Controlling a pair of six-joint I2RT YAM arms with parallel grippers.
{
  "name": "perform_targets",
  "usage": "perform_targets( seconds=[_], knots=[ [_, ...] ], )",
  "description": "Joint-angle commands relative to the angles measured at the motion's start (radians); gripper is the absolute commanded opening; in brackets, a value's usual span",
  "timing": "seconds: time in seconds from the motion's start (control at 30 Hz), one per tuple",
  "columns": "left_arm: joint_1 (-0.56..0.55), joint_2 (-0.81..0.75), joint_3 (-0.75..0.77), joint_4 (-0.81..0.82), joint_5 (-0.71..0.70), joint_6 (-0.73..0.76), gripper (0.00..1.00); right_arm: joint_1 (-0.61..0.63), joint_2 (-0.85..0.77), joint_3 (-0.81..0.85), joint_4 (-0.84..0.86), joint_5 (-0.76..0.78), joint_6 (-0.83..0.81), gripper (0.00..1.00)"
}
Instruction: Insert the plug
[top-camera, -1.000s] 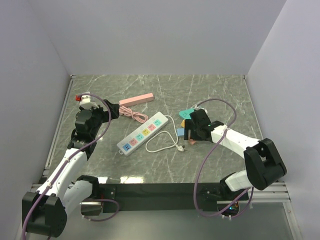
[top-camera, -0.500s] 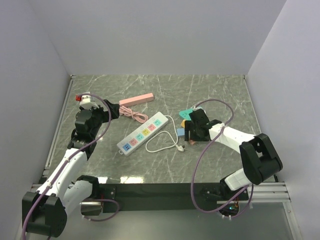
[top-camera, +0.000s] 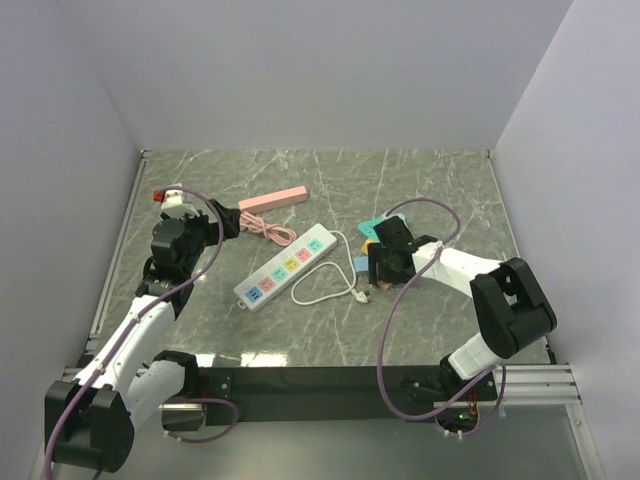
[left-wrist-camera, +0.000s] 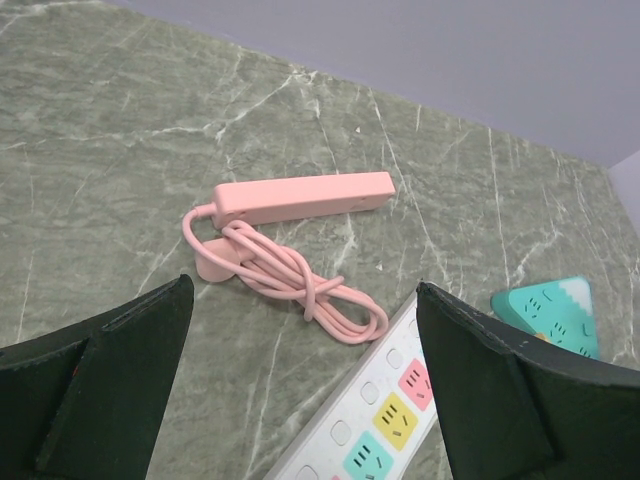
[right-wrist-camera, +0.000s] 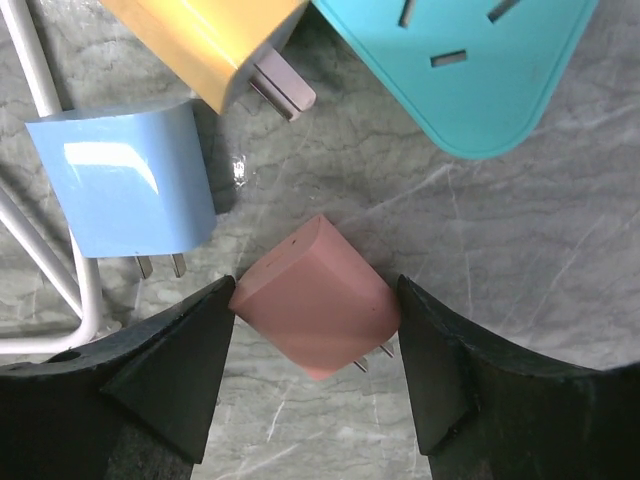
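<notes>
Left claw (left-wrist-camera: 305, 300): spread wide and holding nothing, poised above the table (top-camera: 420, 180) over the coiled cord of the pink power strip (left-wrist-camera: 300, 193).
White power strip (top-camera: 285, 266): lies diagonally mid-table, coloured sockets up. It is probably the target.
Pink plug (right-wrist-camera: 315, 310): lies flat on the table at about 4 o'clock from the white strip. In the wrist view its prongs point towards 4 o'clock, the blue plug (right-wrist-camera: 125, 180) sits at 10 o'clock and the teal adapter (right-wrist-camera: 470, 60) at 1 o'clock.
Right claw (right-wrist-camera: 315, 300): its fingers flank the pink plug, each at or against a side. I cannot tell whether they pinch it.
Handling: likely a light, stiff plastic block with smooth, slippery faces and thin prongs that could bend.
Hold: take the body's two opposite sides, away from the prongs. It lies askew to the fingers, so it may twist.
</notes>
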Motion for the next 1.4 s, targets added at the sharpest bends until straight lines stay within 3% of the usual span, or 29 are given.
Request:
perform_targets(
  seconds=[0.0,0.07,0.1,0.27,0.3,0.37,0.53,0.7,0.9,1.07,1.37],
  knots=[
    [-0.004,-0.007,0.028,0.029,0.015,-0.010,0.99,0.005,0.015,0.046,-0.006,-0.006,-0.021,0.72],
    [-0.004,-0.009,0.028,0.028,0.012,-0.009,1.00,0.008,0.016,0.047,-0.005,-0.011,-0.025,0.64],
    [-0.004,-0.010,0.028,0.026,0.012,-0.009,0.99,0.010,0.010,0.047,-0.005,-0.011,-0.027,0.53],
    [-0.006,-0.007,0.030,0.031,0.018,-0.006,0.99,0.025,-0.028,0.035,-0.031,0.020,-0.028,0.31],
    [-0.009,-0.009,0.028,0.036,0.018,-0.004,0.99,0.025,-0.055,0.035,-0.035,0.018,-0.028,0.19],
    [-0.018,-0.012,0.025,0.043,0.018,0.000,0.99,0.026,-0.089,0.043,-0.054,0.015,-0.027,0.13],
    [-0.035,-0.019,0.031,0.036,0.013,0.011,1.00,0.026,-0.246,0.096,-0.084,-0.005,-0.048,0.12],
    [-0.053,-0.032,0.019,0.080,0.104,0.014,0.99,0.026,-0.324,0.132,-0.023,-0.139,-0.079,0.11],
    [-0.122,-0.044,0.031,0.069,0.067,0.054,0.99,0.051,-0.242,0.182,0.112,-0.250,-0.082,0.11],
    [-0.185,-0.035,0.021,0.138,0.168,0.072,0.99,0.080,-0.198,0.207,0.222,-0.337,-0.038,0.11],
    [-0.386,0.033,0.035,0.210,0.211,0.158,0.99,0.086,-0.238,0.192,0.487,-0.416,0.180,0.10]
  ],
)
